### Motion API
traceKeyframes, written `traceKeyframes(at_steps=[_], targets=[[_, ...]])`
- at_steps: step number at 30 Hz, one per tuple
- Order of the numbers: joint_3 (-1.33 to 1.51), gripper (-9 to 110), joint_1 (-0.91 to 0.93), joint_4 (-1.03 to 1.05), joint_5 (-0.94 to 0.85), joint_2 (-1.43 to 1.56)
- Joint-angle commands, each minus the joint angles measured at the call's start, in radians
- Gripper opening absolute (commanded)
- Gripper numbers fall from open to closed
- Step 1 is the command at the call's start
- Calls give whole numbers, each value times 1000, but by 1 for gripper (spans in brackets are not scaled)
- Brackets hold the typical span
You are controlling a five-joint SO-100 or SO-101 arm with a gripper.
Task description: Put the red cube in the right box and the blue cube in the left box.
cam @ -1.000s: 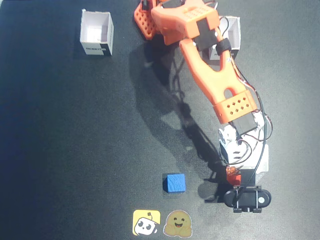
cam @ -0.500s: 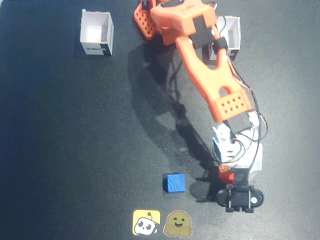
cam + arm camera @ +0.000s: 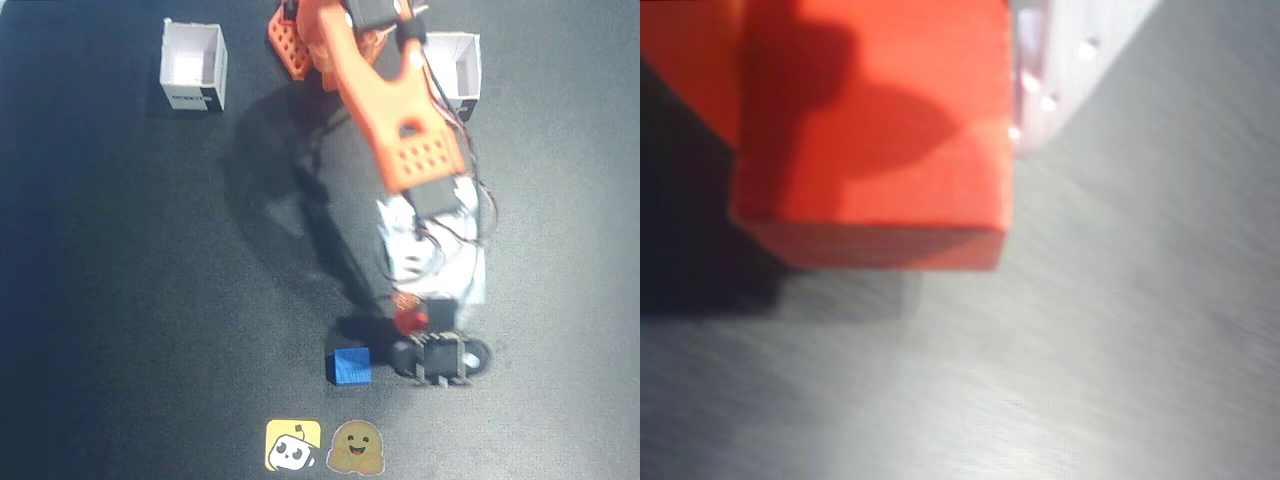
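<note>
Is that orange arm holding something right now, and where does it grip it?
Yes: the gripper holds the small solid red cube, apparently pinched by its sides.

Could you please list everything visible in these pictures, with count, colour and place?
red cube: one, red, held at the end effector, lower middle-right of the fixed view; fills the upper left of the wrist view.
blue cube: one, blue, on the table just left of the end effector in the fixed view.
left box: one, white with a black label strip, open, top left of the fixed view.
right box: one, white, top right of the fixed view, partly behind the arm.
stickers: two, a yellow one and a brown one, side by side at the bottom edge.
table: one, black.
arm: one, orange, reaching from the top centre downward.
end effector: one, closed on the red cube.
</note>
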Motion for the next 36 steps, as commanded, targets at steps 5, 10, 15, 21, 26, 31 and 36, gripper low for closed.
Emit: traceKeyframes(at_steps=[5,10,15,21,26,31,36], targets=[[224,12,127,11,-101,347],[388,12,253,41,-164,551],[462,12,393,135,-247,710],[483,12,522,275,-318,828],[491,12,592,399,-322,917],[483,12,713,451,-364,948],[492,12,890,466,-437,957]])
